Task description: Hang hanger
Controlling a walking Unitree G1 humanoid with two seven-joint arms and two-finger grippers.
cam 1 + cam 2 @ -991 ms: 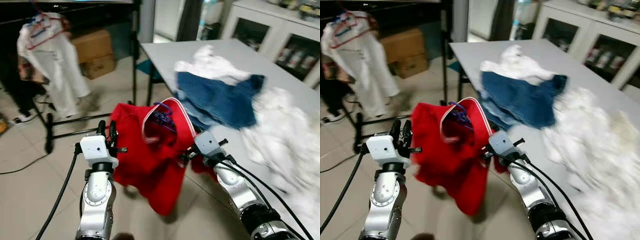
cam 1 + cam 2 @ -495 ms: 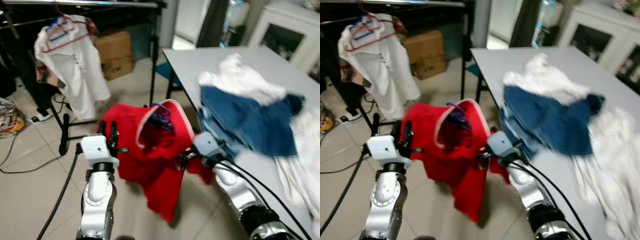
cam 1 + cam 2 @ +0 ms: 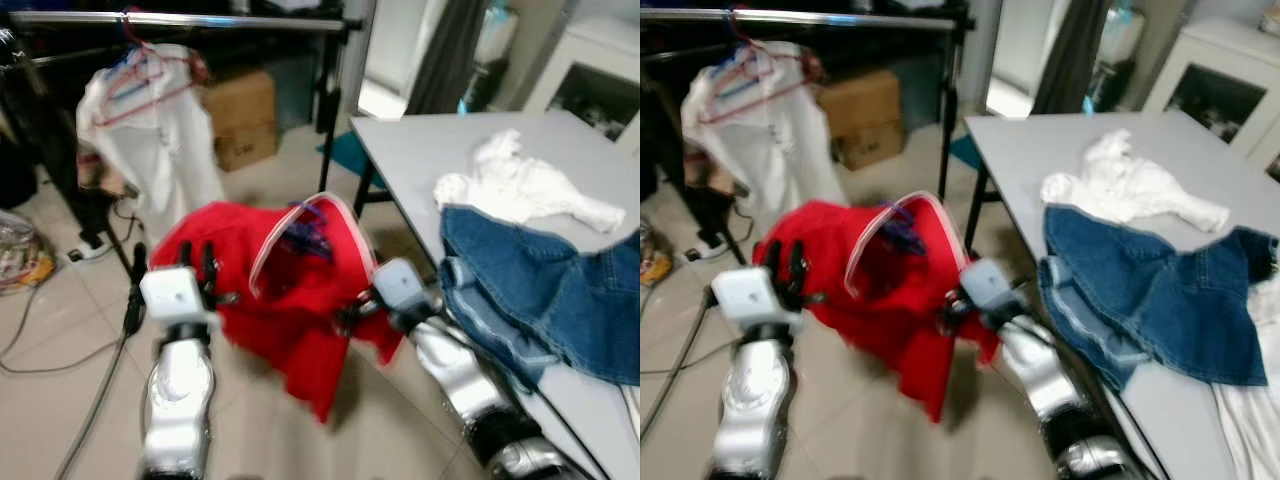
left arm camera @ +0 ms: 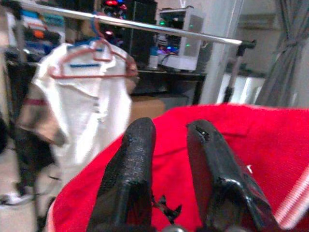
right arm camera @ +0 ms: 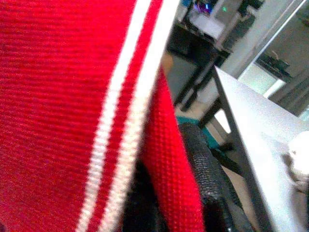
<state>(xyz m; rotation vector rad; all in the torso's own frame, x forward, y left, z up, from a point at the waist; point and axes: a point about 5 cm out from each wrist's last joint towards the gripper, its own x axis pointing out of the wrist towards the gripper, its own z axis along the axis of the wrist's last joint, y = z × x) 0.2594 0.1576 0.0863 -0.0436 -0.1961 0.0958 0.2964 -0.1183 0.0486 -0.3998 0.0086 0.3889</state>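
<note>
Red fabric, a shirt (image 3: 285,285) with a white-striped collar and a purple hanger (image 3: 308,228) showing in its neck, is carried between the two arms. The right gripper (image 3: 352,313) is clamped on the cloth, the material being pinched between the jaws in the right wrist view. The left gripper (image 4: 169,166) is seen with a narrow gap between its fingers (image 4: 130,169), pressed against the shirt's far side, with nothing caught in that gap.

Compared with a second ago, the view has swung away from the tabletop (image 3: 430,140); the rail (image 3: 200,20) with the white shirt (image 3: 150,130) hung on it has come nearer and more central. The shirt itself is held as before. The turn toward the rail is therefore judged under way, with the hooking not yet begun.
</note>
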